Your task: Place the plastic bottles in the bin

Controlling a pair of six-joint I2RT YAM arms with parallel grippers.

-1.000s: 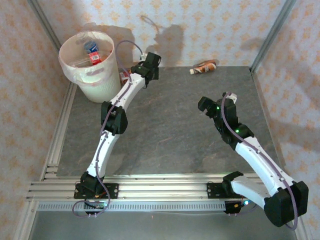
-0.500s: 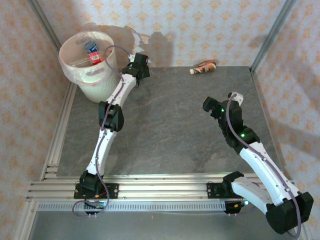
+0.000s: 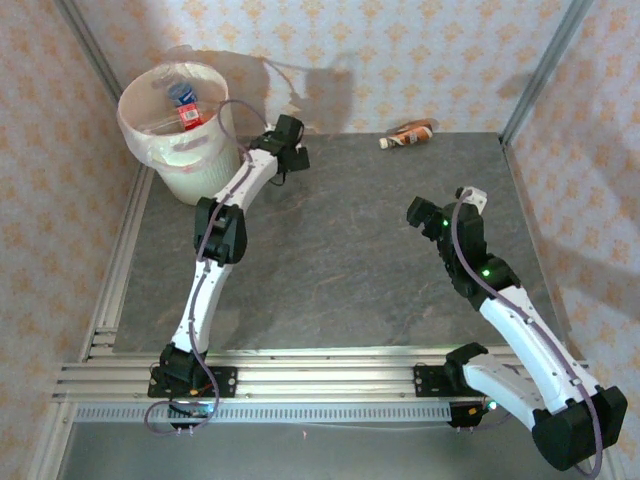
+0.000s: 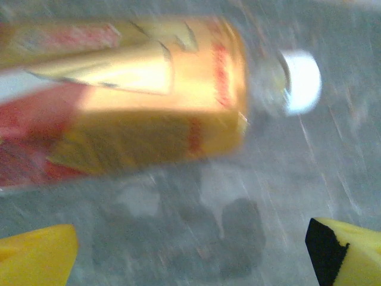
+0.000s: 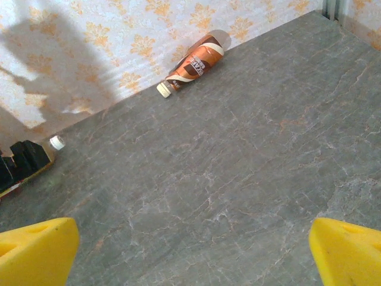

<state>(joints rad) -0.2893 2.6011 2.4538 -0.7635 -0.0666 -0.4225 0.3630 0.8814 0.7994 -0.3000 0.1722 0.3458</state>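
Orange-labelled, white-capped plastic bottle (image 4: 131, 101) is seen lying on the grey desk (image 4: 297, 173) before the wide-open left pincer (image 4: 190, 253); the right pincer (image 5: 190, 250) is likewise spread, empty.

No wording can be read. Red print on the orange-labelled bottle (image 4: 137, 101) is smeared by blur, and white print on the brown-labelled bottle (image 5: 193, 59) is too small to be made out.

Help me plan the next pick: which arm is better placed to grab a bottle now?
Left. The open left gripper is close above an orange-labelled bottle near the bin. The right gripper, also open, has the other bottle far ahead by the wall.
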